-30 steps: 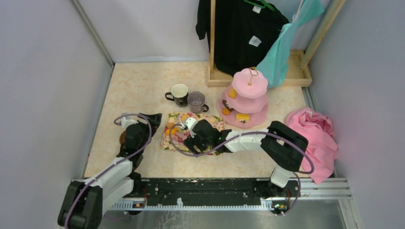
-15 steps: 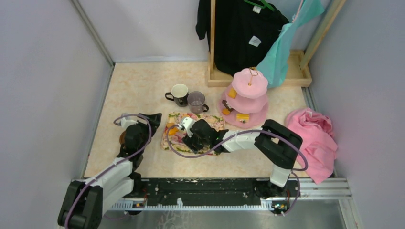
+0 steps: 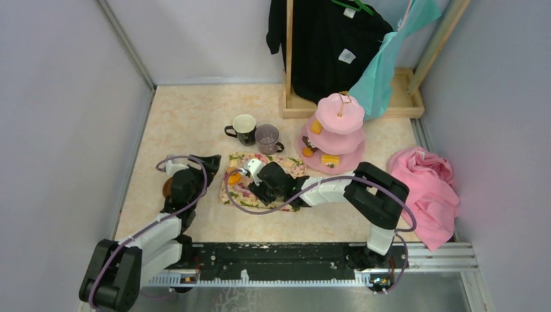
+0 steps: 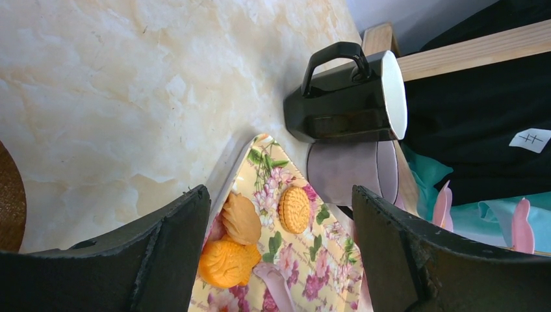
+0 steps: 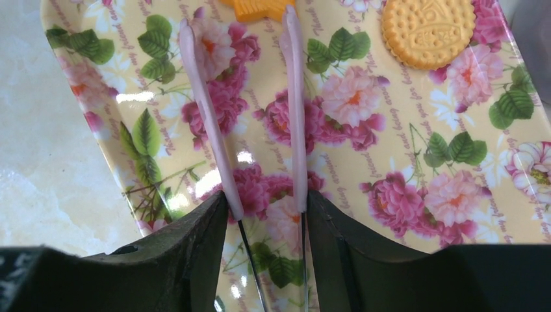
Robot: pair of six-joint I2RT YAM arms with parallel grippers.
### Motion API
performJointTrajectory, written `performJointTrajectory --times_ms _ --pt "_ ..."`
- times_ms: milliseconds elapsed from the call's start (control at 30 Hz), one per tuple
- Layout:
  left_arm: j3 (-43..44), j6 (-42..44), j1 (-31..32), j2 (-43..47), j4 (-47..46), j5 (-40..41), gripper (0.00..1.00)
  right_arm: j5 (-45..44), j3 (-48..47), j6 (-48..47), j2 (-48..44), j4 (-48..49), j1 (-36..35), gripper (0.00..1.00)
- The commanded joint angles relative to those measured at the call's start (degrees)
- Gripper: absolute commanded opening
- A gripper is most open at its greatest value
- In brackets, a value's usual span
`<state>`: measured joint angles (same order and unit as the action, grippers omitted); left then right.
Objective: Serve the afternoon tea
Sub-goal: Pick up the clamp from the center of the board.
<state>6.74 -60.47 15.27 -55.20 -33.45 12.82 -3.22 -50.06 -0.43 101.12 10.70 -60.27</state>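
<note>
1. The table is holding everything, and the arms are covering part of it.
2. A black shirt is hanging at the back, cut off at the top. Its white label is showing a mark I cannot read.
3. The pink stand is standing at the back right, carrying a few snacks.
4. The flowery tray is lying in the middle. Its writing is too tiny to read.
5. The right pincer is squeezing pink tongs over the tray. The tong tips are reaching an orange snack, cut off at the edge.
6. The left pincer is gaping wide, gripping nothing, just left of the tray.
7. The black mug is standing behind the tray, half hiding the smoky mug.
8. A brown coaster is peeking out from under the left arm.
9. A yellow biscuit is lying on the tray.
</note>
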Motion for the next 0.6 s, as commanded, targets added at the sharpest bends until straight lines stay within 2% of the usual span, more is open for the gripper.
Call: performJointTrajectory --times_ms 0,267,567 --pt "-0.64 -0.53 0.11 -0.37 -2.76 -0.62 0.85 -0.20 -0.94 0.27 3.30 -4.59 -0.29 0.48" --pt "-0.51 -0.52 0.11 -0.42 -2.80 -0.69 0.85 0.31 -0.52 1.35 3.36 -4.82 -0.44 0.47" --pt "-0.54 -0.85 0.11 -1.33 -3.55 -1.48 0.85 -2.96 0.98 2.88 2.96 -6.05 -0.46 0.47"
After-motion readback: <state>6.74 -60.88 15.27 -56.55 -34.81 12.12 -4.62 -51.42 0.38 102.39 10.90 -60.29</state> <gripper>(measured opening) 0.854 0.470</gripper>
